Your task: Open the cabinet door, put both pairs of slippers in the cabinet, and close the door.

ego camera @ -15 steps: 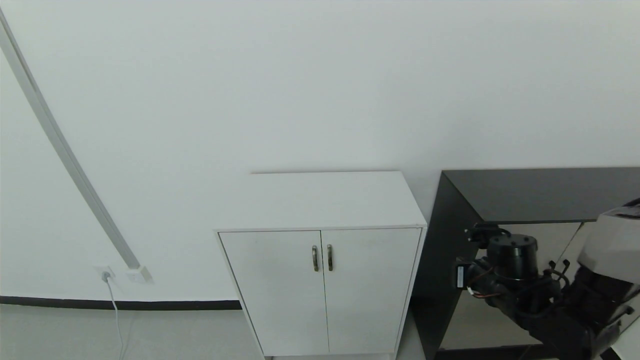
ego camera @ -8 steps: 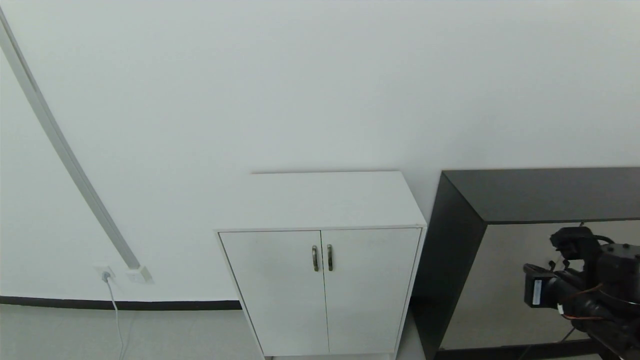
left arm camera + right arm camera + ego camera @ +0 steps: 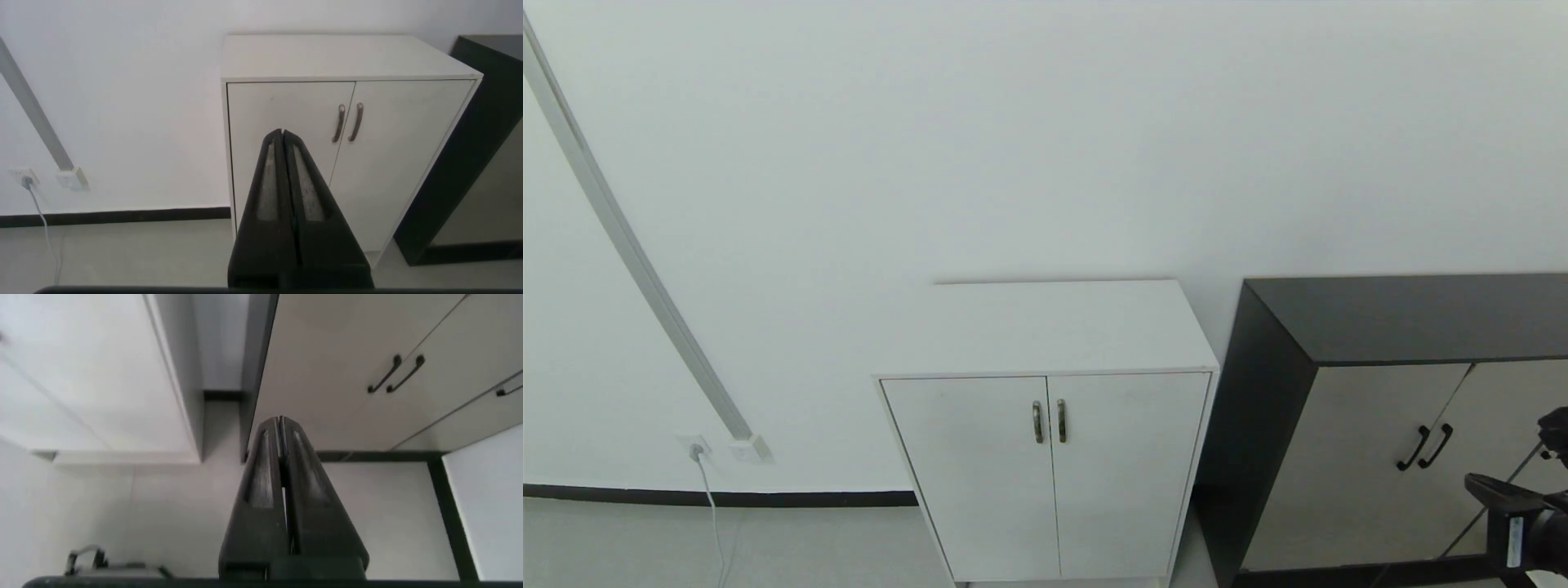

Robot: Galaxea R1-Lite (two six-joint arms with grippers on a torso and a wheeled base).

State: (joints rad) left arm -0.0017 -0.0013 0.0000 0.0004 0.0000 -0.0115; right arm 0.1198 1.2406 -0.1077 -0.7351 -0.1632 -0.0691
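The white cabinet (image 3: 1045, 474) stood against the wall with both doors shut, its two handles (image 3: 1037, 421) side by side at the middle seam, and a black cabinet (image 3: 1266, 425) stood just beside it on the robot's right. The left hand (image 3: 283, 140) had its fingers pressed together on nothing, facing the white cabinet's front but apart from it. The right hand (image 3: 280, 425) was likewise closed and empty, aimed at the floor (image 3: 122, 506) near the foot of the black cabinet.

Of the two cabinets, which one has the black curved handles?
The dark cabinet on the robot's right, with grey doors. The white cabinet beside it has straight, metal-coloured handles.
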